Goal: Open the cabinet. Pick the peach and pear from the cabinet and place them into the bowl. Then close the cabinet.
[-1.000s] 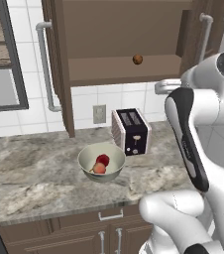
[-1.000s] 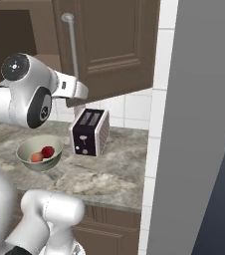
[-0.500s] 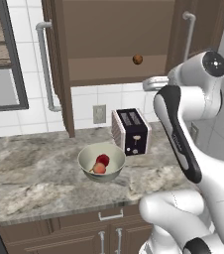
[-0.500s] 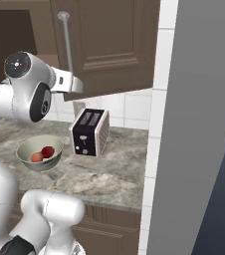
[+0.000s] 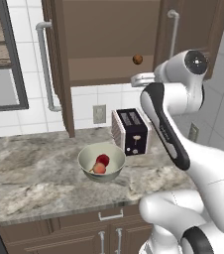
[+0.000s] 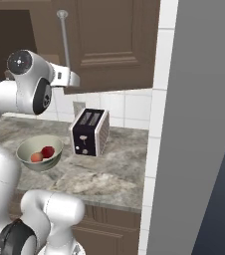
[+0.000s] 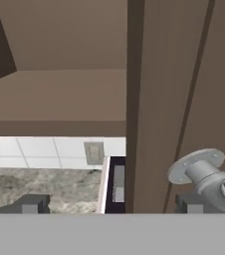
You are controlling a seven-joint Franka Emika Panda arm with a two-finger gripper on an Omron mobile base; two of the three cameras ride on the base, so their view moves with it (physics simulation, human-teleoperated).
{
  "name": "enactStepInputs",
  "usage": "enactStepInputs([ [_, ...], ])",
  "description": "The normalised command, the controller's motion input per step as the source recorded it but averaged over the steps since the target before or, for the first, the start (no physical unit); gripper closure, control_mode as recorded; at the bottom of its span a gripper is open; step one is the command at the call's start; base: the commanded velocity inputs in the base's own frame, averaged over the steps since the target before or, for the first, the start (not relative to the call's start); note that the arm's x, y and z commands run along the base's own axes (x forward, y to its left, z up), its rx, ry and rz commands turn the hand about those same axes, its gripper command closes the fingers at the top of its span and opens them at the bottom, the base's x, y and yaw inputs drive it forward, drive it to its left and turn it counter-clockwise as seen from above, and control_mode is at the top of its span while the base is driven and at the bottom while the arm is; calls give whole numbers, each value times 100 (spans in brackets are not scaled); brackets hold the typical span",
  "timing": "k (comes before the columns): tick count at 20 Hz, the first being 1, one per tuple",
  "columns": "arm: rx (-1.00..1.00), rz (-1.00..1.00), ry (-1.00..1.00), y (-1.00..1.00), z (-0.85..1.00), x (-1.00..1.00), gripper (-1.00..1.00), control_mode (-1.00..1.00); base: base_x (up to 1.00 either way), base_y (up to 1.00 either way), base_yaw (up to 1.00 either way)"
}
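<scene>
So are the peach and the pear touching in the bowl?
Touching. In the left base view the peach sits against the pear inside the bowl, with no gap between them.

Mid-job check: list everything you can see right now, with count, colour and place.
cabinet: one, dark brown, on the wall, left door swung open
small round fruit: one, dark brown, on the cabinet shelf
bowl: one, pale grey-green, on the counter
peach: one, orange-pink, in the bowl
pear: one, deep red, in the bowl
toaster: one, black and white, right of the bowl
counter: one, grey marble
wall outlets: two, grey, one below the cabinet and one on the wall at the right
gripper: one, white, open, at the right door's lower edge
</scene>
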Motion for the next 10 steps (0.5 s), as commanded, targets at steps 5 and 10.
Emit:
enactStepInputs([
  [5, 0, 2, 0, 0, 0, 50, -100, -100, 0, 0, 0],
  [10, 0, 1, 0, 0, -1, 49, -100, -100, 0, 0, 0],
])
